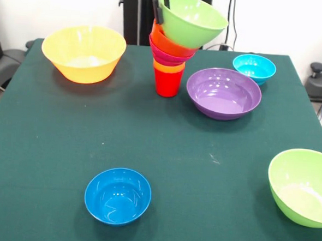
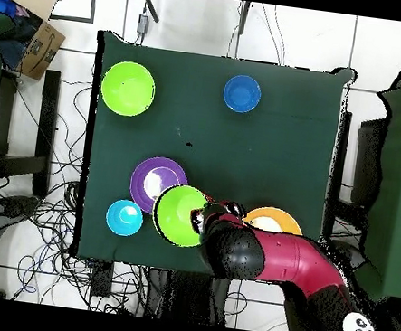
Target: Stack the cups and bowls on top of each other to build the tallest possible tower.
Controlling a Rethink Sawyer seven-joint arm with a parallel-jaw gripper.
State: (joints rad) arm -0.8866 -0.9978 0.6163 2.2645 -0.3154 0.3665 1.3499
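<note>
The tower stands at the table's far middle in the front view: a red cup (image 1: 167, 84) at the base, then an orange cup (image 1: 168, 67), a pink bowl (image 1: 170, 56) and an orange bowl (image 1: 167, 42). A lime green bowl (image 1: 192, 20) sits tilted on top. My gripper (image 1: 160, 7) comes down from above and is shut on this bowl's left rim. In the overhead view the same green bowl (image 2: 178, 215) hides the tower, with my gripper (image 2: 200, 217) at its right rim.
On the table (image 1: 50, 141) stand a large yellow-orange bowl (image 1: 84, 53), a purple bowl (image 1: 223, 94) close beside the tower, a light blue bowl (image 1: 254, 68), a dark blue bowl (image 1: 118, 196) and a second lime green bowl (image 1: 303, 187).
</note>
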